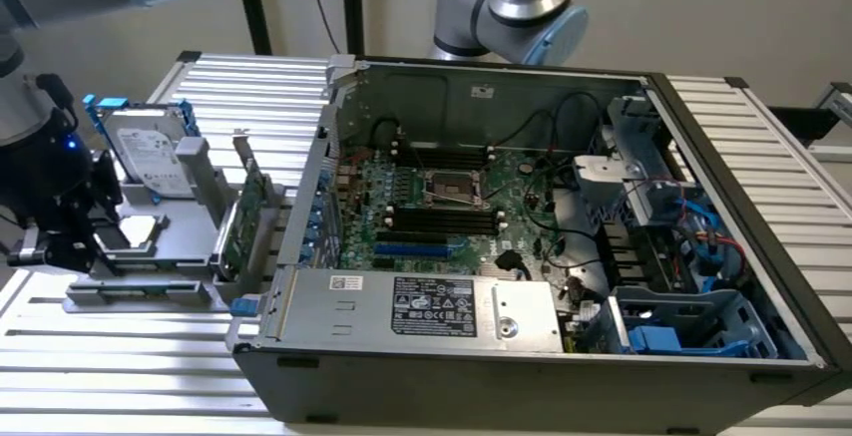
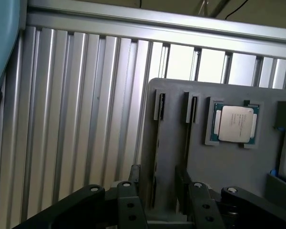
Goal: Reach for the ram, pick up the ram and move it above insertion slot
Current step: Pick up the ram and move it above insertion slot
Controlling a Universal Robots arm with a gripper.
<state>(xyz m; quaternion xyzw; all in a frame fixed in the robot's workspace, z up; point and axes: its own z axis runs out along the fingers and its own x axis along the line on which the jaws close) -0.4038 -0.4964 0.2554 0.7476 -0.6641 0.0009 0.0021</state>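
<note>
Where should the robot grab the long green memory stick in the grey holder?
Probably by the middle of its long top edge, coming straight down from above. The memory stick seems to stand on its thin edge in a slot of the grey holder, so only its two flat sides are free to pinch. The open gripper hangs over that slot.

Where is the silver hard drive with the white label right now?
The silver hard drive stands on edge in a grey holder on the exterior view's left, outside the open computer case, next to the upright green expansion card.
</note>
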